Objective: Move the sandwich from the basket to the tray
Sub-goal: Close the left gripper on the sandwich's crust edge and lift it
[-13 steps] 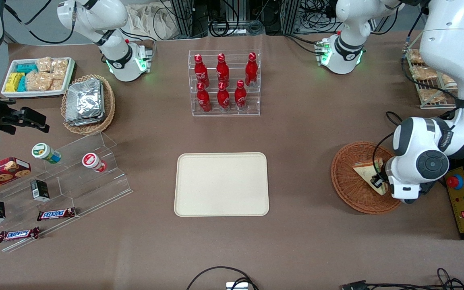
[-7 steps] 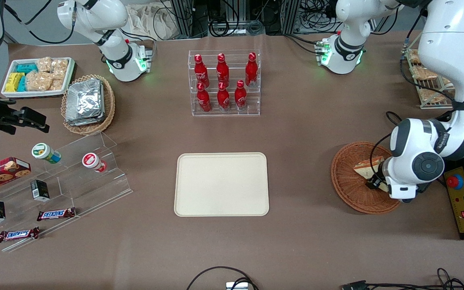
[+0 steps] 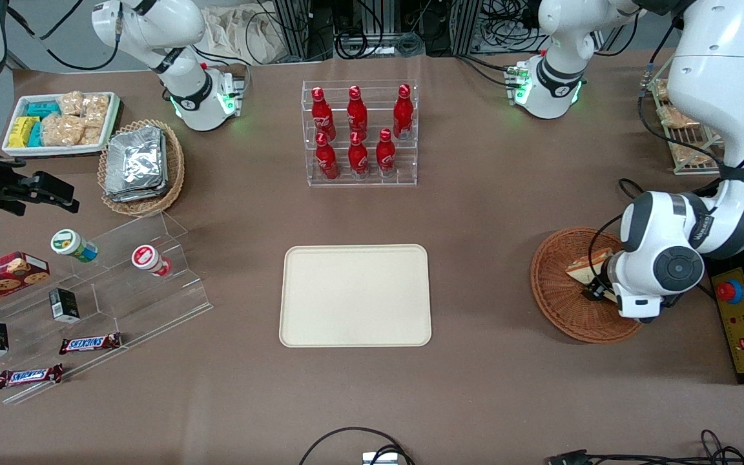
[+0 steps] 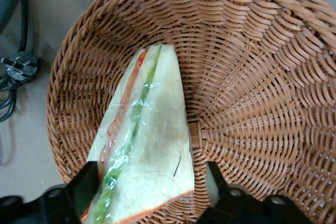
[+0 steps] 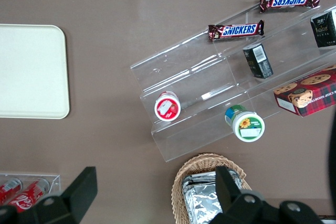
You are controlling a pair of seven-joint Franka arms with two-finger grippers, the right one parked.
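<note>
The tray (image 3: 355, 295) lay flat on the table, well apart from the basket (image 3: 562, 303), toward the parked arm's end. The sandwich (image 4: 142, 150) lay inside the basket, wrapped in clear film. The gripper (image 4: 152, 192) was low in the basket, its fingers (image 4: 86, 187) spread on both sides of the sandwich's wide end, not yet pressing it.

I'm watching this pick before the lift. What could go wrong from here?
The gripper is open, its fingers straddling the wide end of the sandwich in the basket. The sandwich looks soft and film-wrapped, so closing may squash it or slip on the film. The fingers sit close to the weave and might snag it, dragging the basket. The tray lies well toward the parked arm's end, so a weak grip could drop the sandwich on the way.
</note>
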